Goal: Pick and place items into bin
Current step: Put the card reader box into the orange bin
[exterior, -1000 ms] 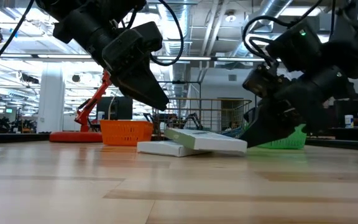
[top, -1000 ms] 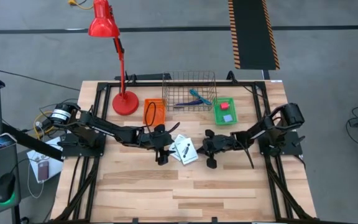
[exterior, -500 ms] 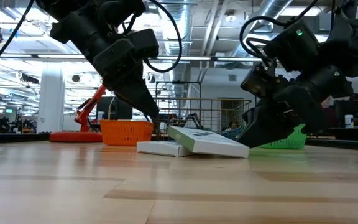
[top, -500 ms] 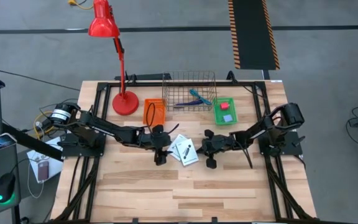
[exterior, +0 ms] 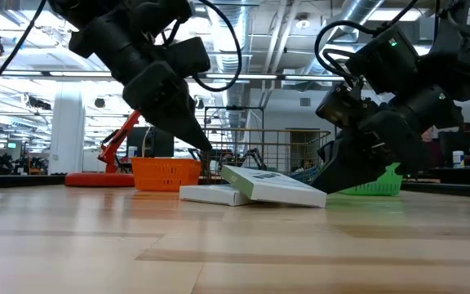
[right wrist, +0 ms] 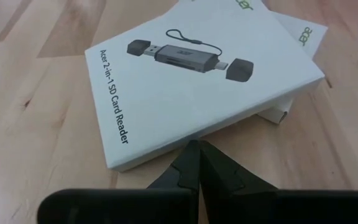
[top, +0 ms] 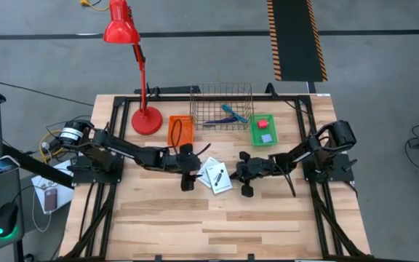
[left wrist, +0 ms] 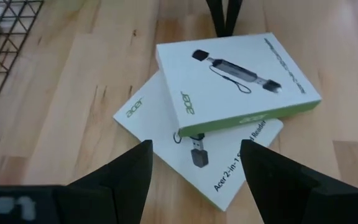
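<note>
Two flat white packets (top: 215, 175) lie stacked askew at the table's middle, the upper one tilted on the lower, near of the wire bin (top: 224, 108). They look light, stiff and smooth-faced, so they would likely slide; gripping across a thin raised edge seems best. The left gripper (top: 188, 180) hangs just left of them, fingers spread and empty. The right gripper (top: 246, 182), clenched on nothing, has its tips at the upper packet's right edge.
</note>
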Motion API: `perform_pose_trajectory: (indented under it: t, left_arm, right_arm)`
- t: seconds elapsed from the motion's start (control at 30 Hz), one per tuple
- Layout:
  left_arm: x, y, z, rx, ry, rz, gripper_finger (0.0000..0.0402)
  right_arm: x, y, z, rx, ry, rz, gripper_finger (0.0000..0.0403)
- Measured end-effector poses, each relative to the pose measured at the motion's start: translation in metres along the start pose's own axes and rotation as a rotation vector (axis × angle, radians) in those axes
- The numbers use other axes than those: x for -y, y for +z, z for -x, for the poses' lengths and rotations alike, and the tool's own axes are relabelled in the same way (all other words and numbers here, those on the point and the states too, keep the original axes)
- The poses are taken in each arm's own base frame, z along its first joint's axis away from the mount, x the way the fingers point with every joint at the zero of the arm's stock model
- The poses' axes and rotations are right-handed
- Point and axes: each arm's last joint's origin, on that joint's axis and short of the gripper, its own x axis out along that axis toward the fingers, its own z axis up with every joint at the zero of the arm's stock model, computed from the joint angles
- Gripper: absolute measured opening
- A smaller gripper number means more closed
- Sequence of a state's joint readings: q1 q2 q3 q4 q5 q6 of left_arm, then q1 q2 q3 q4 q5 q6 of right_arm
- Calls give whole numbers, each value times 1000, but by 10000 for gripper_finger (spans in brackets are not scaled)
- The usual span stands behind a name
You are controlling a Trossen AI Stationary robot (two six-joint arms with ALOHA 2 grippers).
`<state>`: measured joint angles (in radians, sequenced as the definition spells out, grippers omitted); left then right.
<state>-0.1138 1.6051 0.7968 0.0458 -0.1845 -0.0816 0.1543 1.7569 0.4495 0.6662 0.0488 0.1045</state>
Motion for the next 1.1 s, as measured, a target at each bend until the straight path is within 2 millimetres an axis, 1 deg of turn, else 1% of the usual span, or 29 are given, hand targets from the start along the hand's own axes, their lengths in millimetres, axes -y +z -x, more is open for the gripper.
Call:
perform_pose_trajectory:
  t: [0.33,0.57,0.67,0.73,0.8,0.9,1.0,1.1]
  left_arm:
    - [-15,3,-3,13,-54,78,233]
    - [-15,7,-3,53,-63,77,233]
    - [-14,4,-9,44,-86,76,233]
    - [-11,2,-20,56,-118,76,233]
    - [-9,-7,-30,13,-138,78,233]
    - [-8,-10,-43,-13,-143,78,233]
    - [-9,-7,-49,-14,-158,86,233]
    - [-12,-5,-49,-14,-162,92,233]
  right_arm:
    - [0,1,0,9,3,0,0]
    - [0,1,0,9,2,0,0]
    - [0,1,0,8,2,0,0]
    - [0,1,0,8,2,0,0]
    - [0,1,0,10,2,0,0]
    - [0,1,0,8,2,0,0]
    - [0,0,0,1,1,0,0]
    - [0,0,0,-5,1,0,0]
